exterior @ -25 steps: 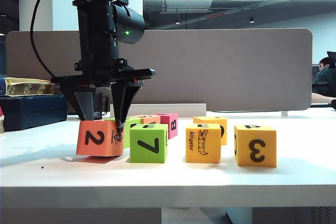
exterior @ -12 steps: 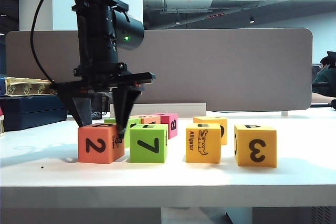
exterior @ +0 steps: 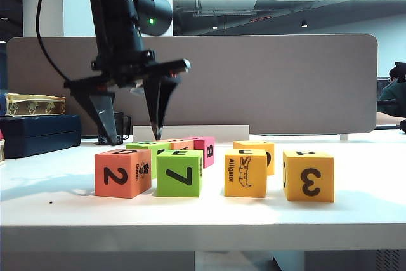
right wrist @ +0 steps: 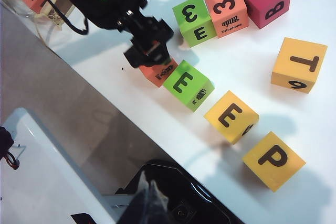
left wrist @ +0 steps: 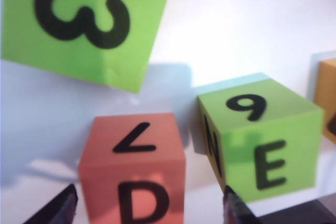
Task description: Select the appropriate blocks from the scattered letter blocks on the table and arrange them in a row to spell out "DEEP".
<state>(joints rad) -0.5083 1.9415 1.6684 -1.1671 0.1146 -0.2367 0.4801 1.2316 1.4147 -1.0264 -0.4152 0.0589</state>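
At the left of the exterior view we see the left end effector (exterior: 130,115) hanging wide open and empty directly above the salmon block (exterior: 122,172), which heads the row of blocks on the tabletop (exterior: 203,211). The right end effector (right wrist: 149,203) sits far back at the lower edge of its own view; it is shut and empty.

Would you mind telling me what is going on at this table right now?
The robot is spelling DEEP with letter blocks. The left end effector hangs open above the salmon block, gripping nothing. That block heads a row with the green 7 block, alligator block and orange 3 block.
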